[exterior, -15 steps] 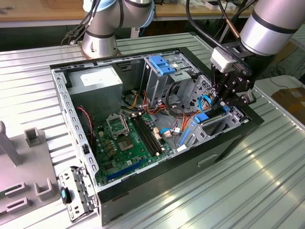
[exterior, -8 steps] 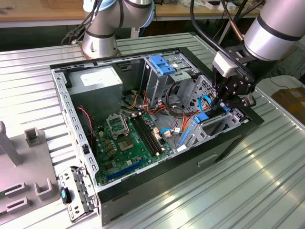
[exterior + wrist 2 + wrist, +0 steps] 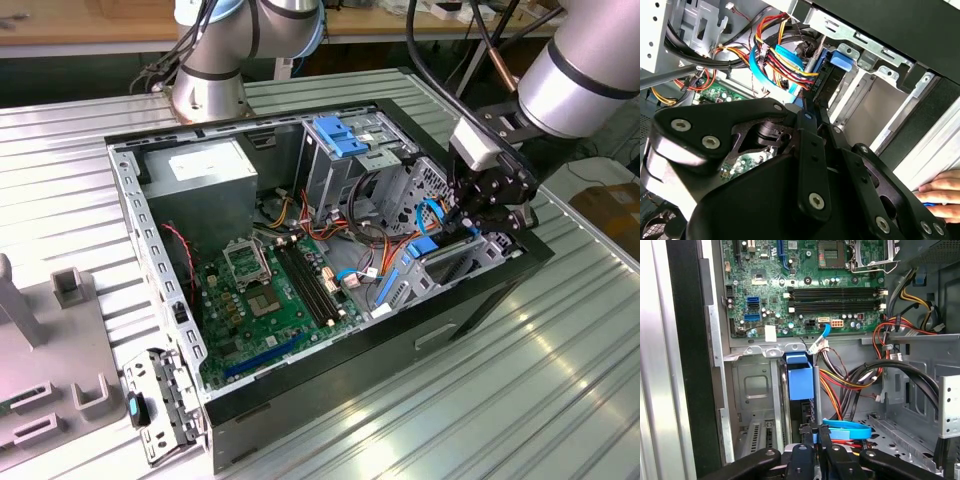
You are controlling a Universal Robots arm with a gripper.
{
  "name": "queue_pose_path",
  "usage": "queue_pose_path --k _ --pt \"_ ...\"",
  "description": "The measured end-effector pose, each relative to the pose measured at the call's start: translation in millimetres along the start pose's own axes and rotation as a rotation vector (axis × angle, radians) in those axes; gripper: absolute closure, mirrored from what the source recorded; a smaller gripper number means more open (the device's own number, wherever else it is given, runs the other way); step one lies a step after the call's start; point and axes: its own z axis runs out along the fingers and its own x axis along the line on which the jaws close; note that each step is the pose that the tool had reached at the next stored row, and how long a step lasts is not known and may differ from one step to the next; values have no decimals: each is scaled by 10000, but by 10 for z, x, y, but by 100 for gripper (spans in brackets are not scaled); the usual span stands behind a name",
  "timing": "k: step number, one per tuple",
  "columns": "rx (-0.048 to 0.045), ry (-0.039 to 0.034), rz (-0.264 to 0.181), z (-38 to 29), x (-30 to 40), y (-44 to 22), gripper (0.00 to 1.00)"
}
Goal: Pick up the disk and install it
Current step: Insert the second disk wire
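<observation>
A robotics lab or workshop; an opened computer case (image 3: 330,250) lies on a ribbed metal bench (image 3: 520,380); grey fixtures (image 3: 75,290) sit near its edge; wooden worktops (image 3: 90,20) run behind.

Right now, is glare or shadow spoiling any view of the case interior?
Exterior view: window light streaks the ribbed metal table, the green motherboard stays evenly lit. Second wrist view: the black claw body looms dark and close, with bright washout behind the coloured cables. First wrist view: even light, no glare.
</observation>
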Motion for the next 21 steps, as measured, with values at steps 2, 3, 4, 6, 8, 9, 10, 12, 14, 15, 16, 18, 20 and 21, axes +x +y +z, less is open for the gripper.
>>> queue_pose_path --k 2,3,4,6,8,9,10,12,14,15,16,18,20,21 --pt "-2 -27 3 3 5 0 84" --pt "-4 -48 5 5 7 0 84" --pt "-4 -58 6 8 8 0 84" --pt "-5 -72 7 12 11 0 84" --pt "-6 -76 7 19 15 1 84" --pt "-6 -82 8 25 18 1 84" --pt "-7 -97 9 32 20 2 84" --pt "-8 -104 10 37 22 2 84" --pt "-9 -119 11 45 26 2 84" --pt "-9 -126 12 50 27 3 84" --pt "-9 -127 12 56 30 3 84" --pt "-10 -124 11 80 38 4 84" --pt "-9 -126 12 82 39 5 84" --pt "-9 -126 12 83 39 5 84"
